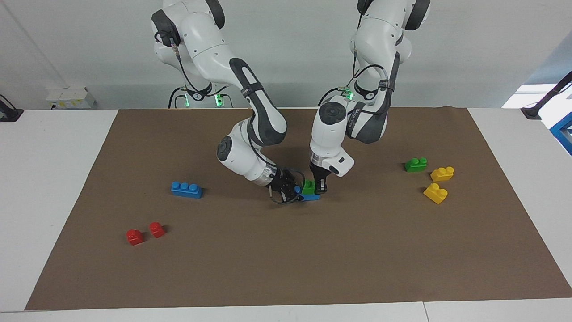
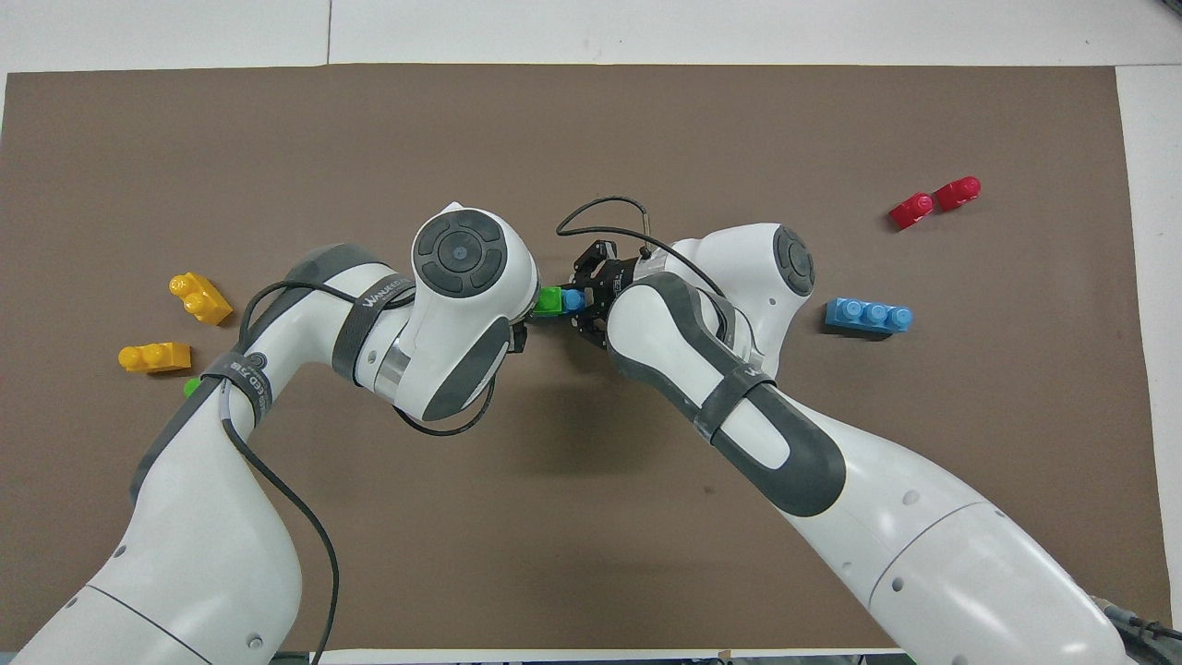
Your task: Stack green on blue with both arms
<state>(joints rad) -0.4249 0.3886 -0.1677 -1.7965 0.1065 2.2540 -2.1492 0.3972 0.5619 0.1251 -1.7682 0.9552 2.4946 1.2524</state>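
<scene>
Two sets of jaws meeting mid-surface: left gripper (image 1: 320,187) clamped on green brick (image 1: 308,186), right gripper (image 1: 286,188) clamped on blue brick (image 1: 310,197), green resting atop blue. Stacking step, seemingly pressing. Next: firm downward push, then release. Spare blue brick (image 1: 187,189) lying at nine o'clock.

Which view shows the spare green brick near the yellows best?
Facing view: the spare green brick sits in full sight on the mat, both studs showing, beside the yellow bricks and slightly nearer the robots. Overhead, the left arm covers it; only a green sliver shows.
</scene>
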